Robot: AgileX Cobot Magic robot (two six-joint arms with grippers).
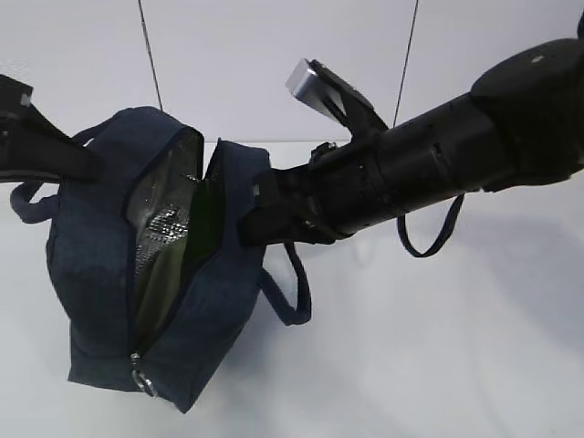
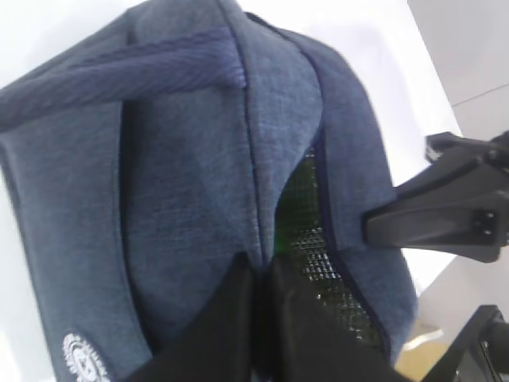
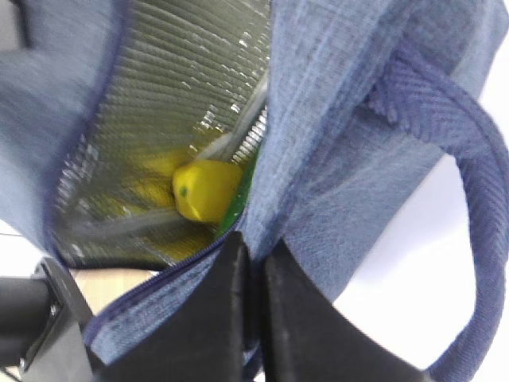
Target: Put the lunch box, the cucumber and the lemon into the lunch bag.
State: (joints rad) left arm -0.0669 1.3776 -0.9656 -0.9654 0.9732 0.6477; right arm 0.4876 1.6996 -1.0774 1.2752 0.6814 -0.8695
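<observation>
The navy lunch bag (image 1: pixel 91 265) hangs off the table, held up between both grippers with its zipper open and foil lining (image 1: pixel 160 196) showing. My left gripper (image 1: pixel 97 166) is shut on the bag's left wall (image 2: pixel 191 183), pinching fabric beside the opening. My right gripper (image 1: pixel 248 221) is shut on the opposite rim (image 3: pixel 318 159). Inside the bag lies the yellow lemon (image 3: pixel 205 189), with a sliver of the green cucumber (image 3: pixel 241 199) beside it. A dull green surface (image 1: pixel 169 274) shows low in the opening. Whether it is the lunch box I cannot tell.
The bag's strap handles (image 1: pixel 290 297) hang loose on both sides. The zipper's metal pull (image 1: pixel 142 380) sits at the near bottom corner. A dark loop (image 1: pixel 429 242) dangles under the right arm. White table (image 1: pixel 438 365) lies below, and two thin cables (image 1: pixel 151 55) run up the back wall.
</observation>
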